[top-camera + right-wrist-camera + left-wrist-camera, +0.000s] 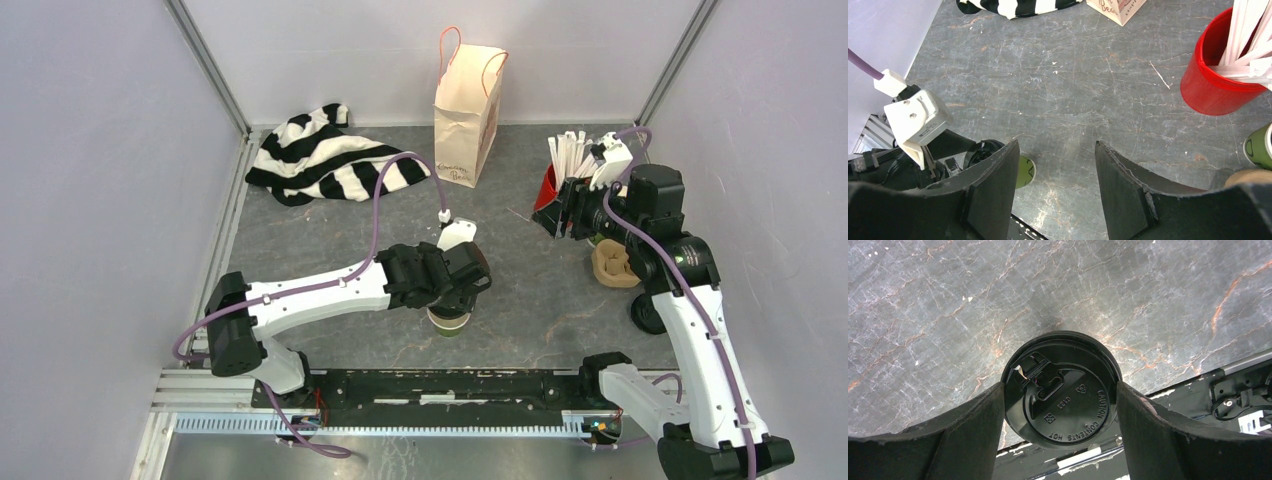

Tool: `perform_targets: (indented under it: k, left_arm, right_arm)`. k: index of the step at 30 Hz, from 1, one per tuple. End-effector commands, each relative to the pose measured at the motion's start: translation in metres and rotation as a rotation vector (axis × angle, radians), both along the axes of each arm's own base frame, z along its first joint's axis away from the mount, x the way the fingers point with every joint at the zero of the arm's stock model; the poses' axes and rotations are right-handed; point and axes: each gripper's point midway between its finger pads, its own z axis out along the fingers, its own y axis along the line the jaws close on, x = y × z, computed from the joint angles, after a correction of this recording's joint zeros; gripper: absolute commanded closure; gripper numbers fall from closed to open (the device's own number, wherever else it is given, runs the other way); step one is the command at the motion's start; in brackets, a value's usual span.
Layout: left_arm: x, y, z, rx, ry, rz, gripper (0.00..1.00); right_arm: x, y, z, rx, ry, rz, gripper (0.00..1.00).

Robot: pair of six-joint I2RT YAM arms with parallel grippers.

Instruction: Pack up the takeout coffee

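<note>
One takeout coffee (448, 324), a green cup with its black lid held above it, stands on the dark marbled table near the front middle. My left gripper (452, 292) comes down over it. In the left wrist view both fingers (980, 425) press against opposite sides of the lid, so the left gripper (1059, 385) is shut on the loose lid. My right gripper (560, 215) hovers at the back right beside the red cup. It is open (1055, 145), with only bare table between its fingers. The same green cup (1025, 171) peeks out behind its left finger.
A paper bag (468, 100) with orange handles stands at the back centre, with a striped cloth (330, 160) to its left. A red cup (1215, 80) holds white sticks. A tan cup carrier lies by the right arm. A green, pale-rimmed cup (1259, 146) is cut off by the frame.
</note>
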Motion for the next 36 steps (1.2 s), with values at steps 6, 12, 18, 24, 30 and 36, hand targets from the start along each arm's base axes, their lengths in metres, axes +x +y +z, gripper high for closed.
perform_targets:
  k: [6,12,18,24,30,36]
  left_arm:
    - [-0.008,0.0,-0.013,0.036,0.011,-0.058,0.26]
    - [-0.009,-0.003,-0.018,0.051,0.015,-0.068,0.25]
    - [-0.009,-0.006,-0.02,0.057,0.016,-0.075,0.24]
    - [-0.012,-0.006,-0.022,0.06,0.02,-0.078,0.22]
    - [-0.011,-0.009,-0.02,0.057,0.014,-0.087,0.22]
    - [-0.012,-0.008,-0.019,0.055,0.014,-0.086,0.12]
  right_arm:
    - [0.001,0.0,0.001,-0.007,-0.029,0.003,0.36]
    - [0.001,0.002,-0.002,0.001,-0.02,0.01,0.36]
    - [0.0,0.003,-0.003,0.003,-0.015,0.014,0.36]
    - [0.0,0.003,-0.004,0.005,-0.015,0.015,0.36]
    - [-0.001,0.004,-0.005,0.009,-0.013,0.017,0.36]
    - [-0.003,0.005,-0.01,0.011,0.0,0.025,0.36]
